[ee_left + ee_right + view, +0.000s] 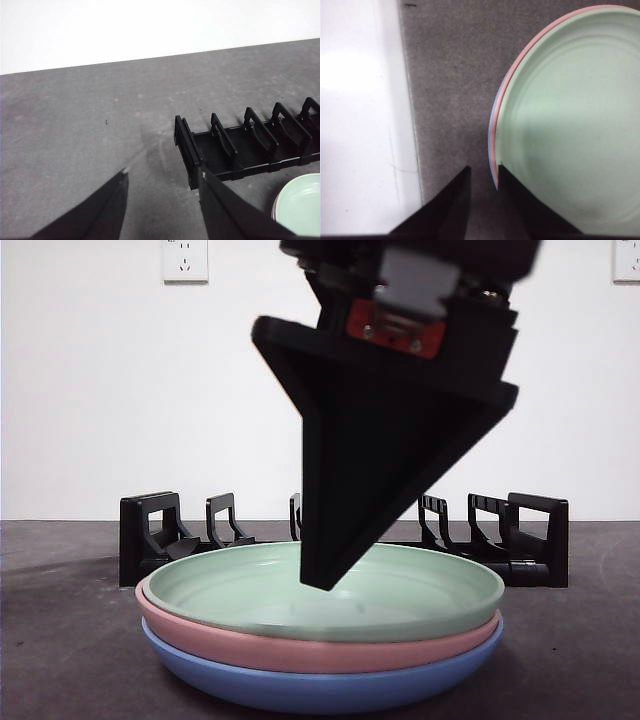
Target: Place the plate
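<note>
Three plates lie stacked on the dark table: a green plate [420, 590] on top, a pink plate [250, 645] under it and a blue plate [300, 690] at the bottom. My right gripper [320, 575] stands still over the stack's rim. In the right wrist view it [484, 170] is open. One jaw is over the green plate [570, 110] and the other is outside the stack's rim, with a strip of table showing in the gap. My left gripper [162, 172] is open and empty above the bare table, beside the end of the black plate rack [240, 150].
The black plate rack [150, 530], with several upright dividers, stands behind the stack along the wall side. A white surface [360, 100] borders the table beside the right gripper. Wall sockets [185, 258] sit high on the white wall.
</note>
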